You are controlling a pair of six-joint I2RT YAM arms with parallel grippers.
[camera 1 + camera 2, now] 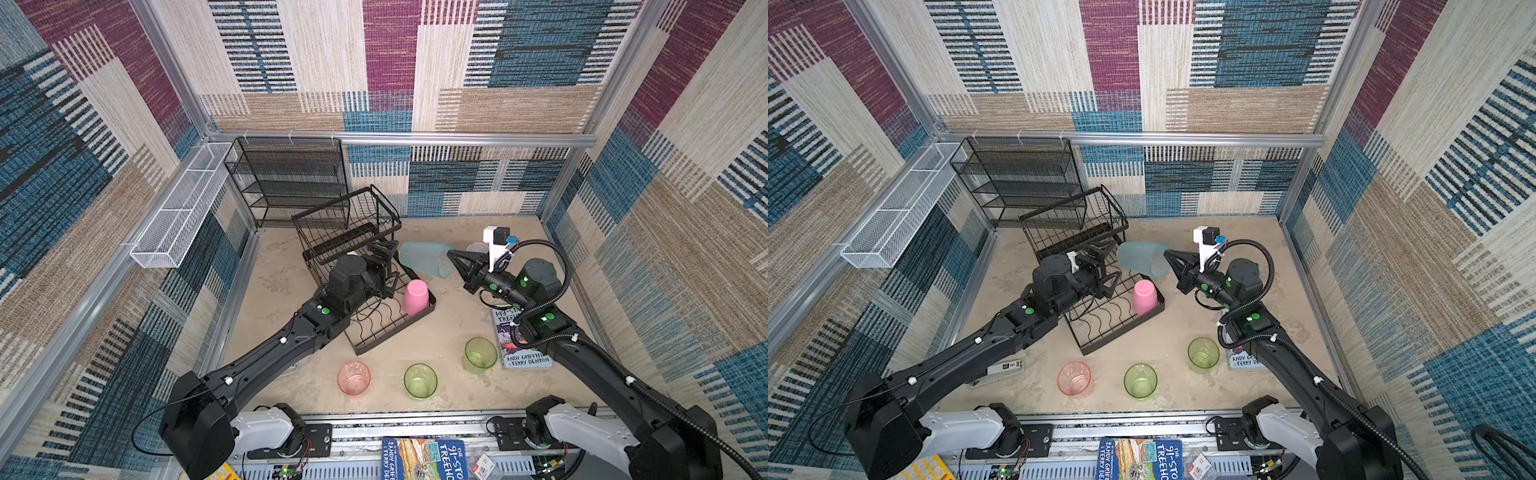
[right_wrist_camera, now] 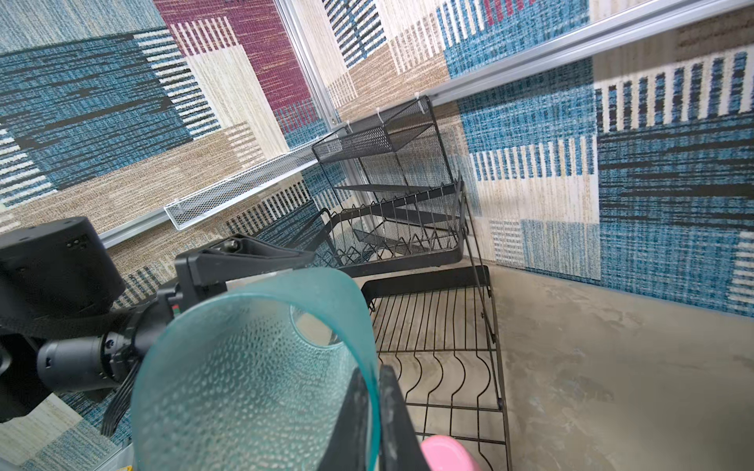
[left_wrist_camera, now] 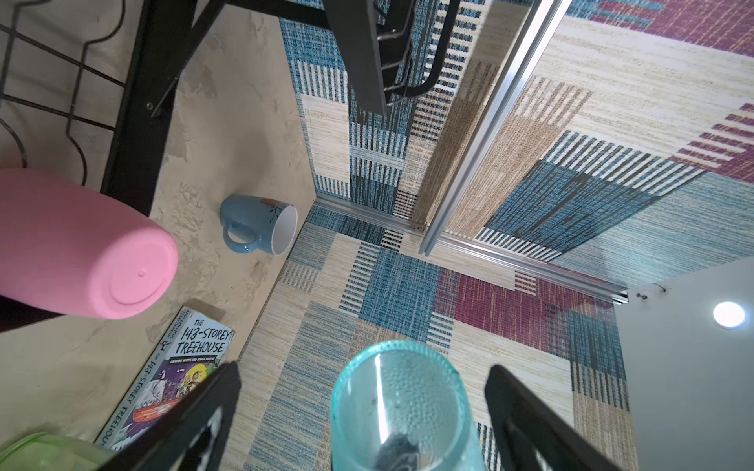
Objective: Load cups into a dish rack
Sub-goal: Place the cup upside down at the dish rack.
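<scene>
We see the teal cup (image 1: 424,257) up in the air, lying on its side just past the edge of the dish rack's (image 1: 397,331) low tray. The right pincer (image 1: 453,254) is clamped on its rim, one finger inside the mouth and one outside (the right wrist view shows this best). The cup's long way runs straight from one pincer to the other: mouth at the right one, closed bottom pointing at the left pincer (image 1: 390,266). The left pincer hangs over the tray with its fingers spread wide and nothing in them. In the left wrist view the cup's bottom sits between those fingers, with gaps on both sides. We think a hand-over comes next, so the left fingers must close on the cup's sides.
</scene>
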